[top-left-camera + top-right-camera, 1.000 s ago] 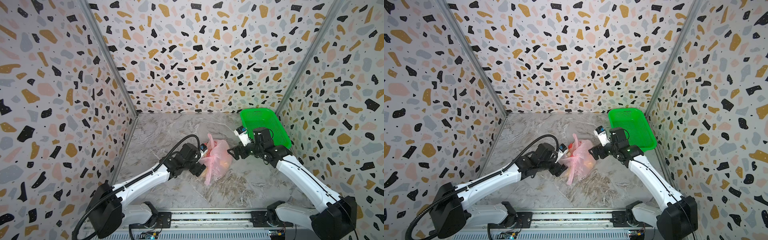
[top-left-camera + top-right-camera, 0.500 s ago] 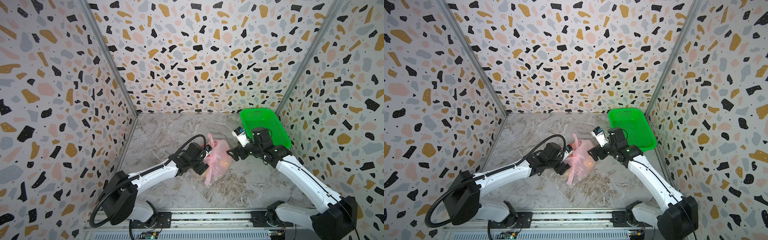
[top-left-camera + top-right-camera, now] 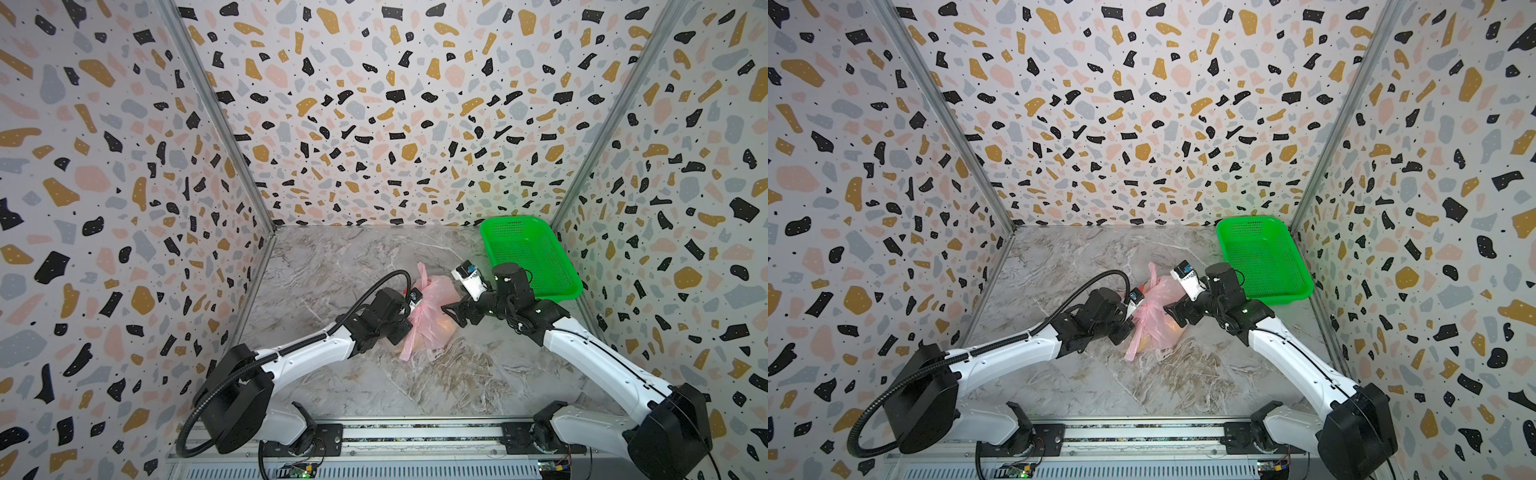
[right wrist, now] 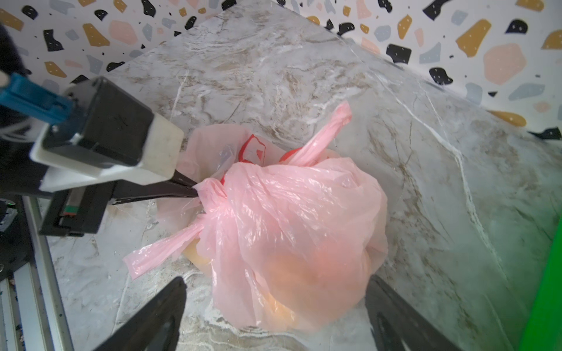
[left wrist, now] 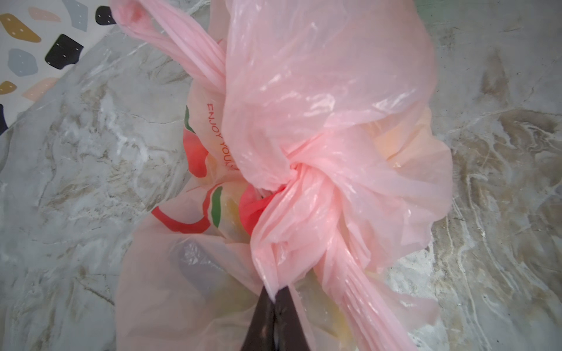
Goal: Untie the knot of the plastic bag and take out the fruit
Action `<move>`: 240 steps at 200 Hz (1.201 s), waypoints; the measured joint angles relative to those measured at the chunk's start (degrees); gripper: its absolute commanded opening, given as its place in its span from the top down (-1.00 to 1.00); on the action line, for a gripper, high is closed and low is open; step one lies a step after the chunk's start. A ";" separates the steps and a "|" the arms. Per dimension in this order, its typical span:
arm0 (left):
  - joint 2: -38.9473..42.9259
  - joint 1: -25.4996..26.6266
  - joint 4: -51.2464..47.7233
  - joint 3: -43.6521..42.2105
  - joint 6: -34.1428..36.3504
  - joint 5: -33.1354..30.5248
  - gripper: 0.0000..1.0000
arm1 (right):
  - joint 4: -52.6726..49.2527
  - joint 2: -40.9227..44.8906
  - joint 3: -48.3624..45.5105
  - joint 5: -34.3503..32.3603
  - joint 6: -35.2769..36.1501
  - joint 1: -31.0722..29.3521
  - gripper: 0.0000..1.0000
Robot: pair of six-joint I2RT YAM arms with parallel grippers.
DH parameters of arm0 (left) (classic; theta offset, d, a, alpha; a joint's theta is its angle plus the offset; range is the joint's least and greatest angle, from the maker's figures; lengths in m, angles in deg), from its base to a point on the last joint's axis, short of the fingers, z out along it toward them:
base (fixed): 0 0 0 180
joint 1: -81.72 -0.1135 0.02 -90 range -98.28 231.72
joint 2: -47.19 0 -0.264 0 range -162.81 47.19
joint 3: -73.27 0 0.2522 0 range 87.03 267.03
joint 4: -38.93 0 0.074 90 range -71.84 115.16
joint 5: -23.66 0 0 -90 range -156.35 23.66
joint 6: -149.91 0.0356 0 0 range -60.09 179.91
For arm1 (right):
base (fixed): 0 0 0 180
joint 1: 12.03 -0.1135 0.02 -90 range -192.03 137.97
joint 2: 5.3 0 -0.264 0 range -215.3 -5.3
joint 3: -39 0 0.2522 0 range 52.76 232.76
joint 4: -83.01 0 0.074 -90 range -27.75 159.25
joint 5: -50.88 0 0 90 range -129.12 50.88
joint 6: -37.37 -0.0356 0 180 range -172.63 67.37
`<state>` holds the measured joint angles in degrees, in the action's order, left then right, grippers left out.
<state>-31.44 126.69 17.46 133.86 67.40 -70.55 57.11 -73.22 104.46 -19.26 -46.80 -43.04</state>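
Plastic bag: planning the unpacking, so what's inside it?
Through the plastic bag, blurry orange-yellow fruit and a greyish patch show; its tied knot and folds hide the rest.

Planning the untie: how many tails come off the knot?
2: far tail points at the back wall; near tail lies on the table, toward the front. The left gripper is shut on the knot and may hide more.

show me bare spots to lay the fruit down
Free: marble between the plastic bag, back wall and green basket; also the near strip before the front rail. Crowded: mid-table, where the left gripper and right gripper flank the bag.
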 measured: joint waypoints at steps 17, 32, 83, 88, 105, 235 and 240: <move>1.51 0.22 0.02 -0.48 0.87 -0.59 0.94 | 2.91 -0.81 -0.15 0.42 1.53 -0.87 -0.83; 2.05 0.39 0.09 -0.48 1.51 -0.94 0.96 | 5.42 -2.23 -0.15 1.01 3.08 -1.09 -0.81; 2.12 0.59 0.11 -0.68 2.82 -1.79 0.98 | 8.35 -10.88 1.68 3.43 10.12 -1.70 -0.74; 2.14 0.63 0.13 -0.74 2.89 -1.95 0.98 | 8.35 -11.50 1.95 3.69 11.04 -1.79 -0.74; 2.38 0.76 0.20 -1.05 3.08 -2.38 0.98 | 8.72 -12.72 2.14 4.22 13.64 -1.92 -0.66; 4.17 0.92 0.57 -1.90 1.88 -7.43 1.00 | 10.47 -12.74 1.51 0.83 16.90 -2.01 1.00; 4.26 0.92 0.68 -2.01 1.68 -7.78 1.00 | 10.49 -11.93 1.07 0.59 16.33 -2.03 1.00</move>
<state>-27.17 127.61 18.14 131.85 69.08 -78.33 67.60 -85.15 105.53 -18.67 -30.47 -45.07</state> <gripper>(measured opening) 0.047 0.047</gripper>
